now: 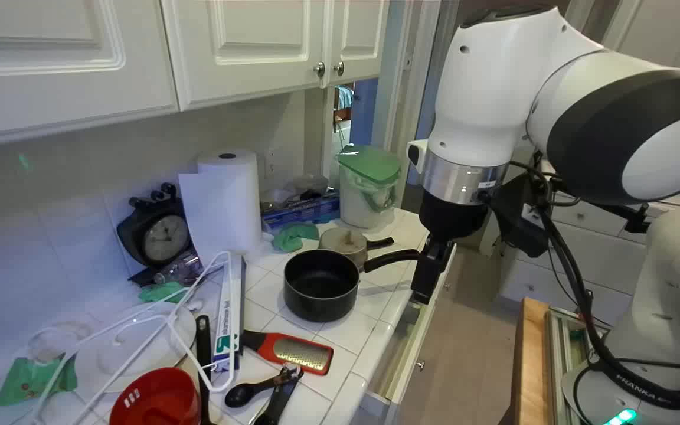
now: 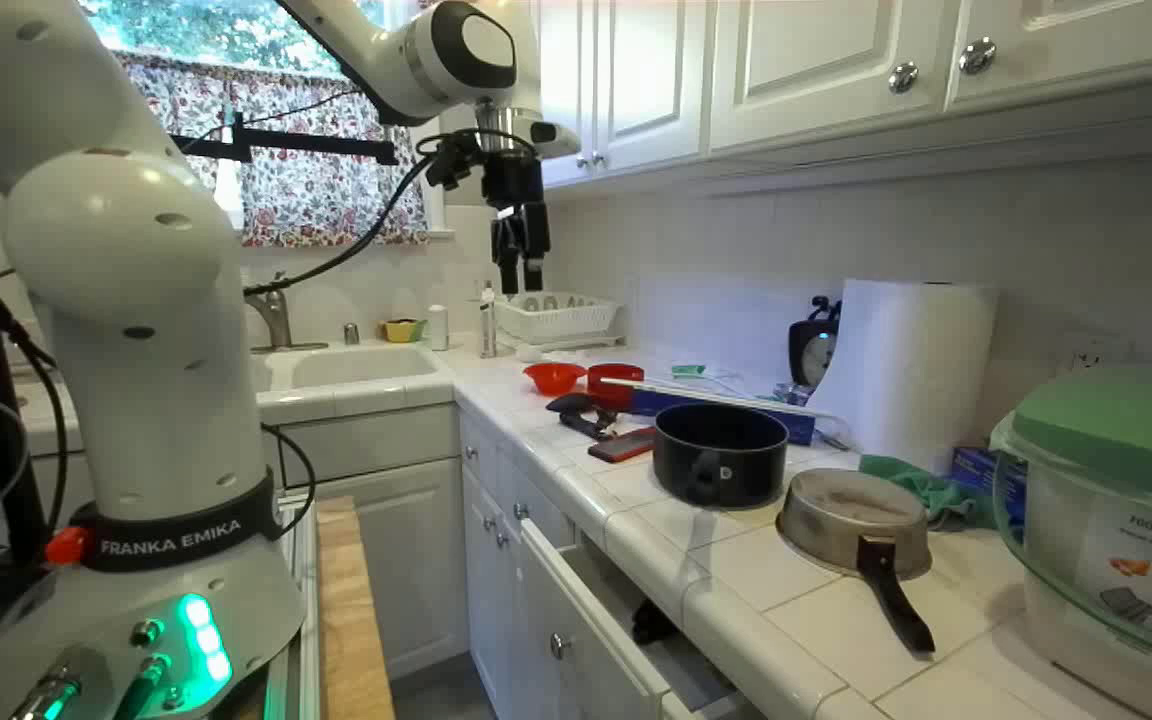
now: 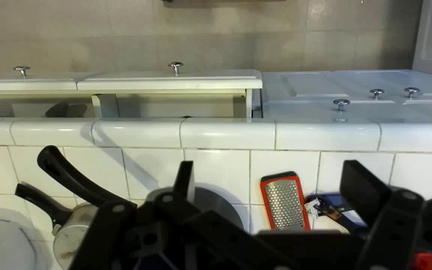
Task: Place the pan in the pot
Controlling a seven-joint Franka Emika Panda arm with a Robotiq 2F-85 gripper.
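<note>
I've got my gripper spread wide, fingers down, well above the counter near its front edge. Wrist vertical, arm reaching over from the base, which stands off that edge.

pot: blk, rnd, upright | pan: slvr-gry, btm-up, near pot | both on tiled counter

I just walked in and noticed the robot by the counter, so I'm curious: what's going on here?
The robot arm is meant to put the small pan into the black pot, but it isn't holding anything at the moment. Its gripper hangs in the air, open and empty. The small pan, which looks upside down, sits on the counter beside the black pot, so that job is not yet done.
</note>
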